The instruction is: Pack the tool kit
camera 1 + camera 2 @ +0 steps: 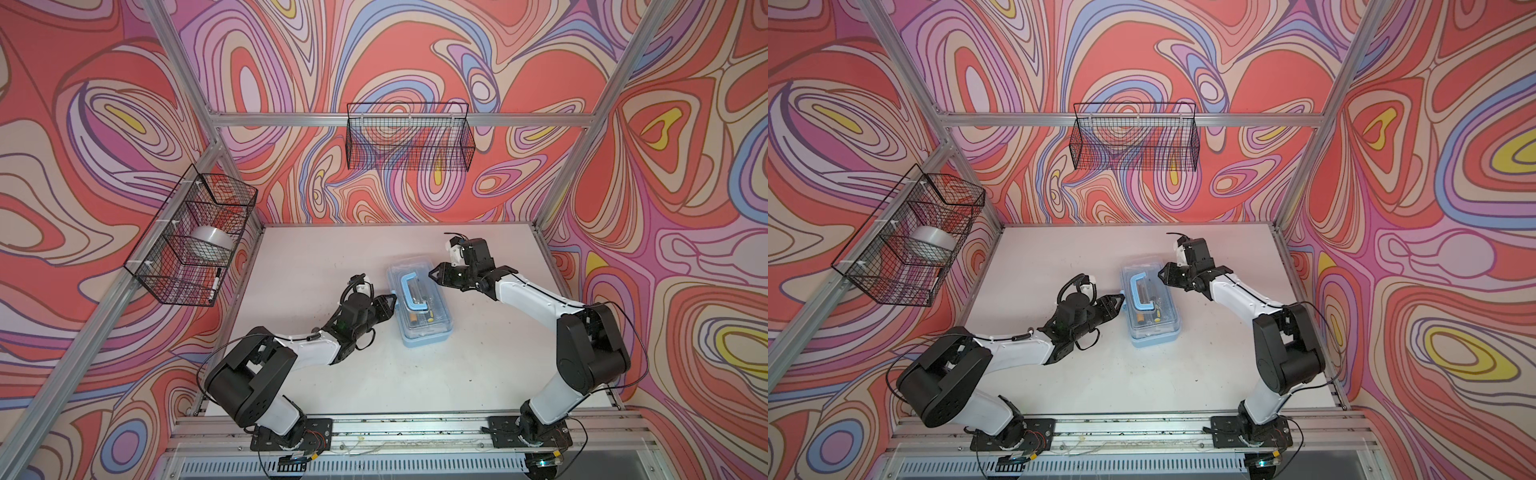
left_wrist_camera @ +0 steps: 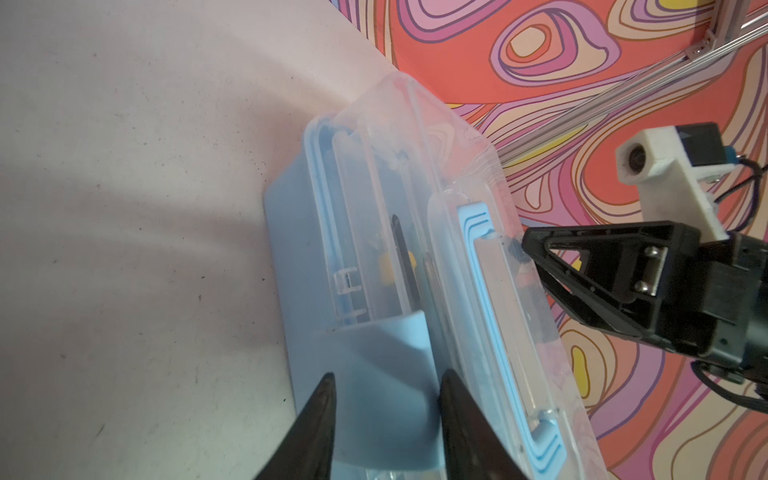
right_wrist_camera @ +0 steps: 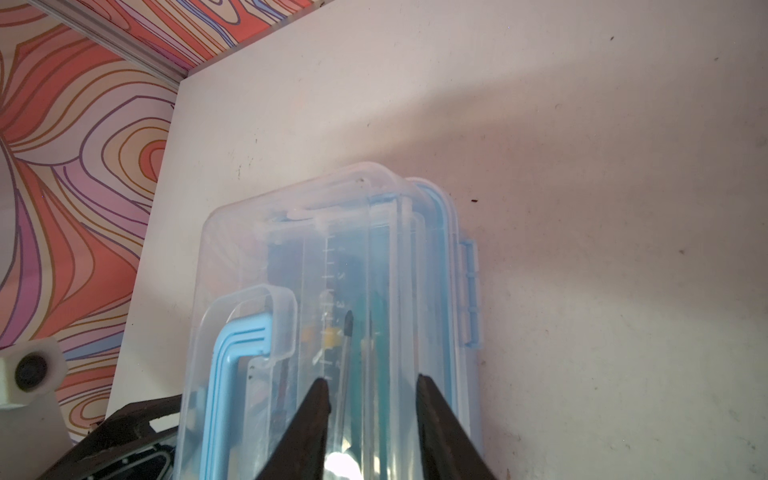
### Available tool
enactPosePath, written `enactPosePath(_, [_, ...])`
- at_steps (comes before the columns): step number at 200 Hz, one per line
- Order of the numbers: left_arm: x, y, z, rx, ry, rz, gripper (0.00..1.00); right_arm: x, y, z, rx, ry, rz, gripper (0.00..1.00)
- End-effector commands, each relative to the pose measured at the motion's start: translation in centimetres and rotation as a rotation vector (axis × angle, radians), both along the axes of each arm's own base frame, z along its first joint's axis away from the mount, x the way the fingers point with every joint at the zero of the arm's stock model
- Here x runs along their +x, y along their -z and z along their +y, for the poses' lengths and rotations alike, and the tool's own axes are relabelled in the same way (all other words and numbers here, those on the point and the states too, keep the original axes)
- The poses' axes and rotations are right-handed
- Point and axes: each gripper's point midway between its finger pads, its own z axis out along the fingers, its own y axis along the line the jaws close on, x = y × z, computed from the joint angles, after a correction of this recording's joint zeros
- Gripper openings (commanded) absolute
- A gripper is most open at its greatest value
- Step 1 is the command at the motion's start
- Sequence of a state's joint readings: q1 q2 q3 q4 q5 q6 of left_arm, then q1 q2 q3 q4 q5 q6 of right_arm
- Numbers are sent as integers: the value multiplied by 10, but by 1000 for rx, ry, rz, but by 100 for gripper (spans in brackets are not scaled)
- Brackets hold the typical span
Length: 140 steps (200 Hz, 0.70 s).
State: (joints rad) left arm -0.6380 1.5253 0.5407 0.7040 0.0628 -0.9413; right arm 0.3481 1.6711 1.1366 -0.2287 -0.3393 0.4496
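The small light-blue plastic tool kit box (image 1: 419, 309) is lying mid-table on the white tabletop (image 1: 316, 257). Its clear lid (image 3: 291, 232) is down and its blue handle (image 1: 409, 293) is folded flat, so we are judging the packing nearly done and the fastening in hand. Our left gripper (image 2: 388, 374) is straddling the blue latch flap (image 2: 374, 345) on the box's side, jaws narrowly apart; whether they are pinching it we cannot tell. Our right gripper (image 3: 371, 378), half-open and holding nothing, is touching the lid on the opposite side, likely steadying it.

Light-blue tool kit (image 1: 419, 307), swirl-patterned walls (image 1: 124, 124)
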Motion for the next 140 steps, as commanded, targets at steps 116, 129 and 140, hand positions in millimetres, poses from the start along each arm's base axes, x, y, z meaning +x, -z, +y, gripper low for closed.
enactPosePath(116, [-15,23,-2,-38,29,53,32,-26,44,4,-26,-38,142,35])
enactPosePath(129, [-14,23,-3,-40,33,49,32,-26,47,4,-28,-37,145,35])
enactPosePath(140, [-13,24,-3,-42,24,56,31,-26,48,4,-28,-36,149,35])
